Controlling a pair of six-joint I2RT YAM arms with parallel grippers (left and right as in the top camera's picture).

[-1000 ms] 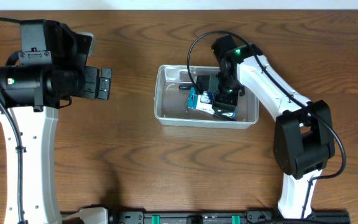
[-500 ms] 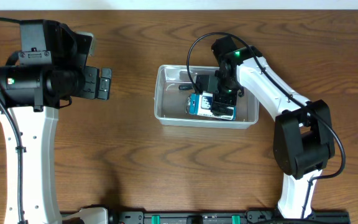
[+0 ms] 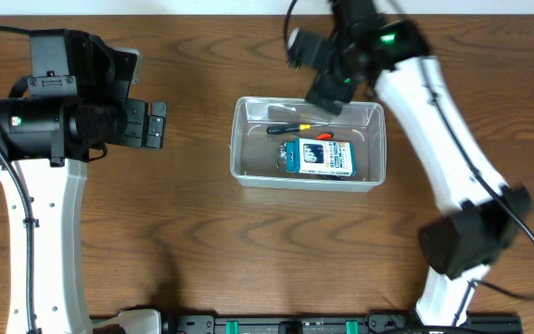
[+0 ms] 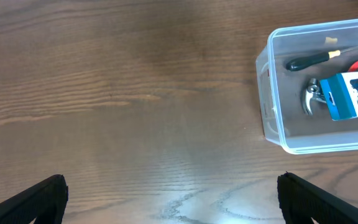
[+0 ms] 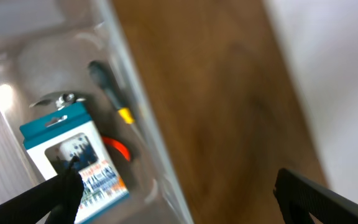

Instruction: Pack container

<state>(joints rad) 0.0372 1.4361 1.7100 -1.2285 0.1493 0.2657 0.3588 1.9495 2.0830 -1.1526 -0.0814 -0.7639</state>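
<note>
Since the right wrist view is smeared, the print on the blue-and-white box [image 5: 73, 158] is unreadable, and the box half covers a metal tool [image 4: 309, 98] I can't identify. The clear container [image 3: 248, 160] sits between the arms, nearer the right one, and also holds a black-handled screwdriver [image 3: 287, 128] and something red [image 3: 323, 135]. The left gripper [image 4: 173, 199] and right gripper [image 5: 179, 196] are both spread wide and empty, with only the fingertips in frame.

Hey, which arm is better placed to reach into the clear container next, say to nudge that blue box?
Right, probably. Its open right claw hovers at the container's far rim, near the blue-and-white box. The left claw, also open, sits well off to the container's left.
</note>
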